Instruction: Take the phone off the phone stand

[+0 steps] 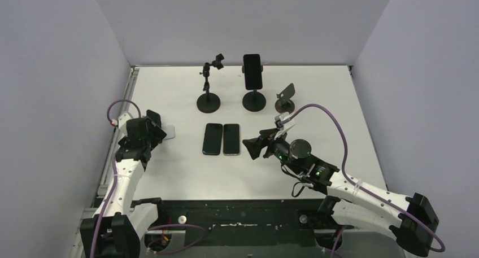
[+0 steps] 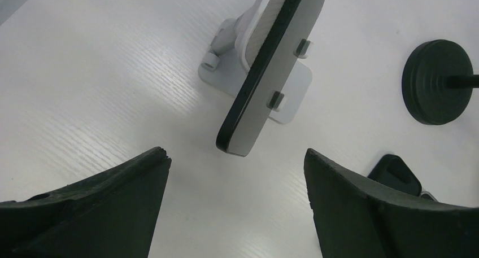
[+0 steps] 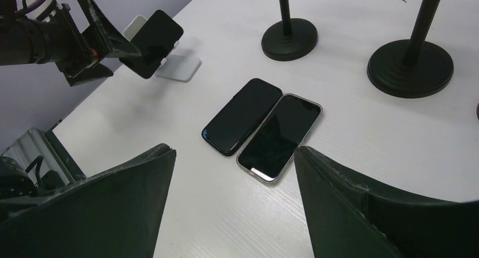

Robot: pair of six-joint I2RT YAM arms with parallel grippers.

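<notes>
A dark phone [image 2: 275, 71] leans tilted in a small white phone stand [image 2: 297, 87] near the table's left side, held by two small clips. My left gripper [image 2: 236, 156] is open just short of the phone's lower end, one finger on each side and not touching it. The right wrist view shows the same phone [image 3: 152, 42] on its stand [image 3: 179, 66] with the left gripper's fingers [image 3: 104, 35] beside it. In the top view the left gripper [image 1: 153, 126] covers most of the phone. My right gripper [image 1: 250, 147] hangs open and empty over the table's middle.
Two phones [image 1: 213, 138] [image 1: 231, 138] lie flat side by side just ahead of the right gripper. At the back stand an empty black stand [image 1: 209, 94], a black stand holding a phone [image 1: 252, 71], and a small empty stand. Walls enclose three sides.
</notes>
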